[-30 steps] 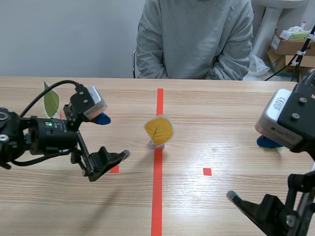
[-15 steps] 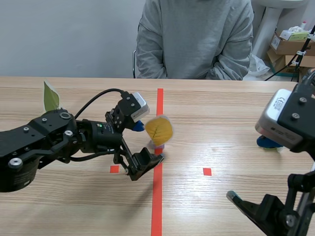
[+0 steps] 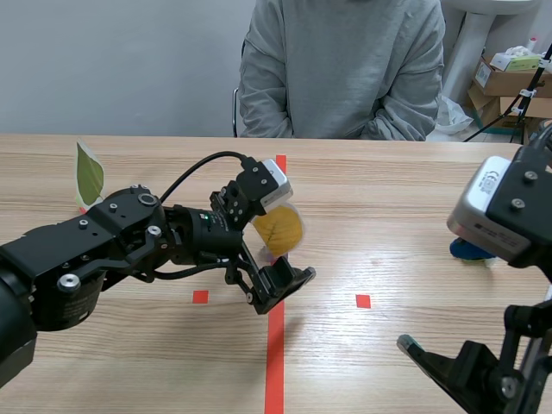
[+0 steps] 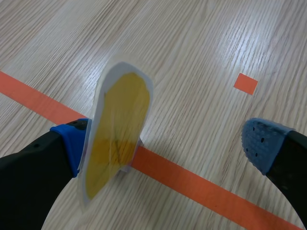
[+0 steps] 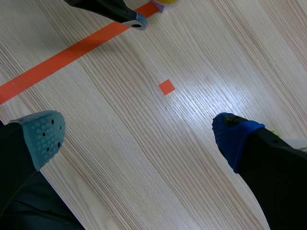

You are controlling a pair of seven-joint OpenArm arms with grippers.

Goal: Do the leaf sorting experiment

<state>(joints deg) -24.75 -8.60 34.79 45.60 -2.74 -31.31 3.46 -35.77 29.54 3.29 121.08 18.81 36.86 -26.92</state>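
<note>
A yellow leaf card [image 3: 279,228] stands upright on a small base on the red centre line. My left gripper [image 3: 281,253] is open around it, having come in from the left. In the left wrist view the yellow leaf [image 4: 117,129] stands between the fingers, right against one blue pad [image 4: 72,146] and well clear of the other. A green leaf card [image 3: 88,172] stands upright at the far left of the table. My right gripper [image 3: 438,298] hangs open over bare wood at the near right, nothing between its fingers [image 5: 139,136].
A person in a grey sweater [image 3: 341,69] sits across the table. Cardboard boxes [image 3: 509,78] are stacked behind the table at the back right. One finger of the left arm [image 5: 120,12] shows ahead of my right gripper.
The left arm has swung right from the table's left side to the yellow leaf, its open fingers now on either side of it. The right arm has not moved.
</note>
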